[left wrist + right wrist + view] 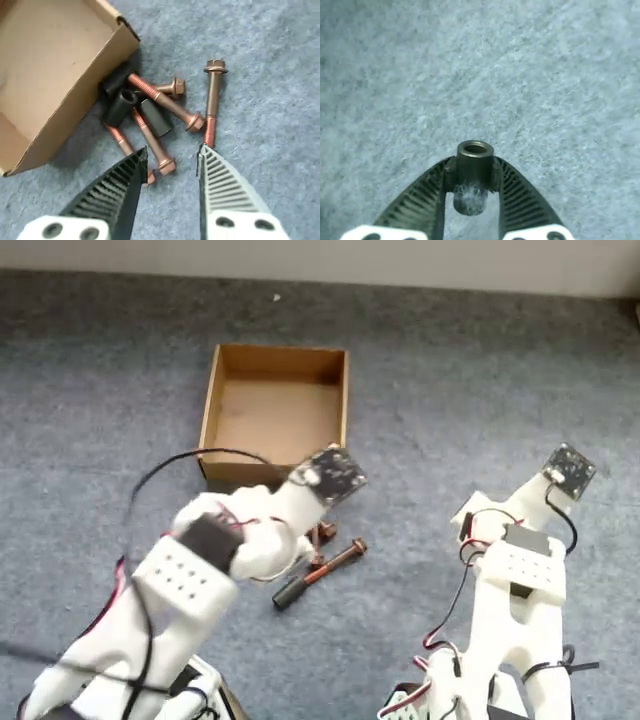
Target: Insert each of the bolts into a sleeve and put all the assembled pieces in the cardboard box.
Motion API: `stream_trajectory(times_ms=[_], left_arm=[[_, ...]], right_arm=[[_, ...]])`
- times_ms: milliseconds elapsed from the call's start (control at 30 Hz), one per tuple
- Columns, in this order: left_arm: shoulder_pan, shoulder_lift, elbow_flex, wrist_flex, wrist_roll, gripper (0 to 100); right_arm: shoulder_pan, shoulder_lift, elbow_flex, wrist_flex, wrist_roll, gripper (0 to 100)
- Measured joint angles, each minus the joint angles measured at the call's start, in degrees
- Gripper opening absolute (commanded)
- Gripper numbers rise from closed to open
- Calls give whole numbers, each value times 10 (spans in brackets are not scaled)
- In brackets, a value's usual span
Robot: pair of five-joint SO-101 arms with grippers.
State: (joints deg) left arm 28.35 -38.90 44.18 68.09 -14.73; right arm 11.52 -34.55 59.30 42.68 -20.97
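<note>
Five copper-coloured bolts [165,102] and four black sleeves [121,105] lie flat in a loose pile on the grey table [450,390], just beside an outer corner of the open cardboard box [45,75]. The bolts' long axes fan out in different directions, and several cross one another and the sleeves. One bolt [213,100] lies at the edge of the pile with its head pointing away from the left tool [172,149] and its threaded tip in one of the sleeves. The left tool hangs above the pile, released, jaws partly open and holding nothing. The right tool [474,172], well apart over bare table, is clenched on a fifth sleeve [475,150]. This sleeve's long axis runs along the fingers, with its open end past the fingertips.
</note>
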Motion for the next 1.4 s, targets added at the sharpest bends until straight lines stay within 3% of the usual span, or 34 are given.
stream_trajectory(times_ms=[333,567,800,1133,1400], left_arm=[[78,283,-84,-99,6,146],[90,438,-158,-122,7,137],[92,531,-229,-120,47,18],[93,515,-243,-102,102,5],[87,320,-183,-76,148,5]], right_arm=[[6,0,0,-1,-3,5],[4,0,0,-1,-3,5],[4,0,0,-1,-3,5],[4,-4,0,-1,11,5],[4,-58,1,60,26,5]])
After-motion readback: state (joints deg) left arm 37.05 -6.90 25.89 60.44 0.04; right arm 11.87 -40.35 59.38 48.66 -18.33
